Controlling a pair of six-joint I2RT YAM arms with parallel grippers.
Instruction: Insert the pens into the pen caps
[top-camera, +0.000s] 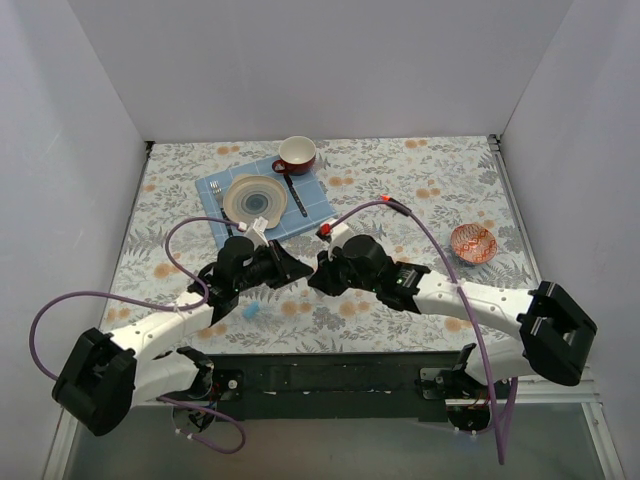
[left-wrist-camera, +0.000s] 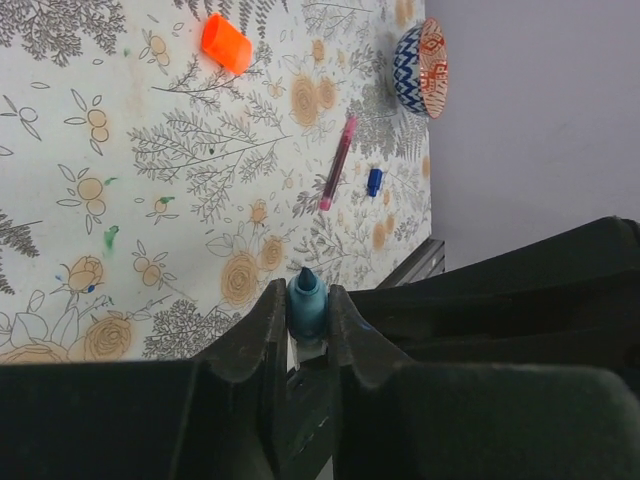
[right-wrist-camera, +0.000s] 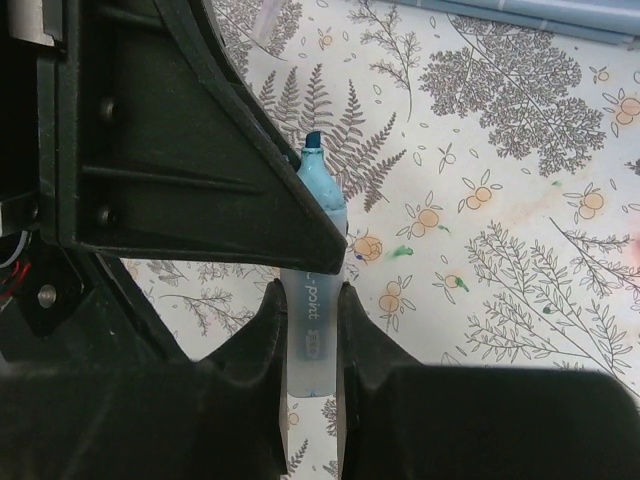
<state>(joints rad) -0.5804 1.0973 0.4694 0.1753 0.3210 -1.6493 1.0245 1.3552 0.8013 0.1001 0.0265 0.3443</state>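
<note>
Right pincer (right-wrist-camera: 310, 300) clamps the light-blue marker (right-wrist-camera: 320, 200) mid-barrel — floral tablecloth (right-wrist-camera: 500, 150) beneath.

I find the left claw (top-camera: 288, 268) and right claw (top-camera: 320, 275) crowding each other mid-way across the surface (top-camera: 400, 190), both clamped on one light-blue marker (right-wrist-camera: 312, 320); no lane between them. The plate (top-camera: 255, 199) and cup (top-camera: 297, 154) block the far side. The orange cap (left-wrist-camera: 226, 43), maroon pen (left-wrist-camera: 338, 162) and dark blue cap (left-wrist-camera: 374, 181) lie apart, with bare gaps between. The bowl (top-camera: 473, 242) stands toward the right wall.

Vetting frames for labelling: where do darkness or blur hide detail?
Top external: even light, sharp, little shadow. Left wrist: tablecloth crisp, left fingers near-featureless black around the light-blue marker. Right wrist: marker print partly legible, right fingers dark, softer.
</note>
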